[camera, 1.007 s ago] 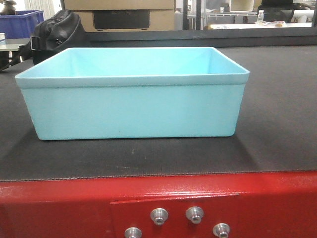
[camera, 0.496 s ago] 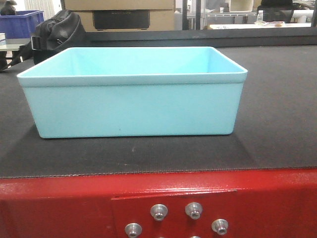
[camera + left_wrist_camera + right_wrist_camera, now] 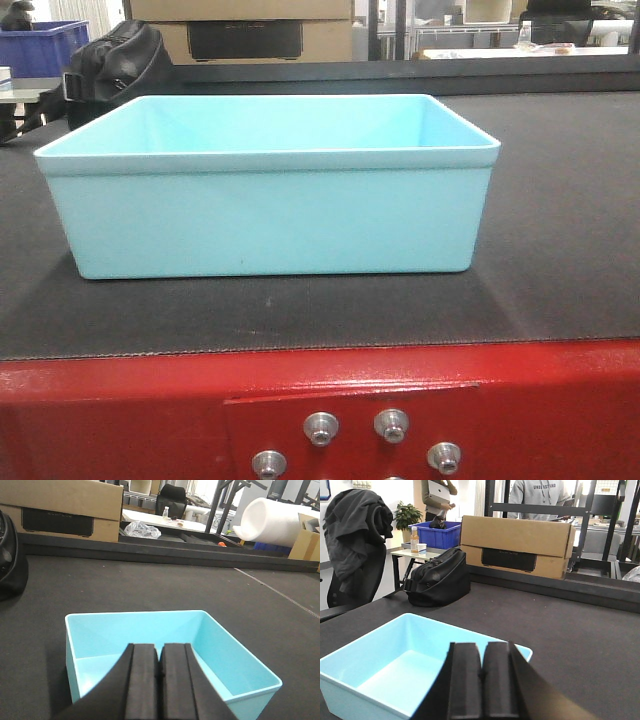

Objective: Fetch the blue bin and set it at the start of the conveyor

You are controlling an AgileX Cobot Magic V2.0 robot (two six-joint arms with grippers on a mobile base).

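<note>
On the textured grey belt [image 3: 560, 260], smooth turquoise bin [image 3: 270, 215] (thin-rimmed, rectangular); both grippers' jaws pressed together, empty

The empty blue bin [image 3: 270, 215] sits upright on the conveyor start [image 3: 560, 250].

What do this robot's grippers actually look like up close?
Only the fingertips show. The left gripper has two flat, rectangular black fingers with a matte, rubbery-looking face and angled dark outer edges. The right gripper looks the same: two matte black blocky fingers. No cables or markings are visible in either wrist view.
</note>
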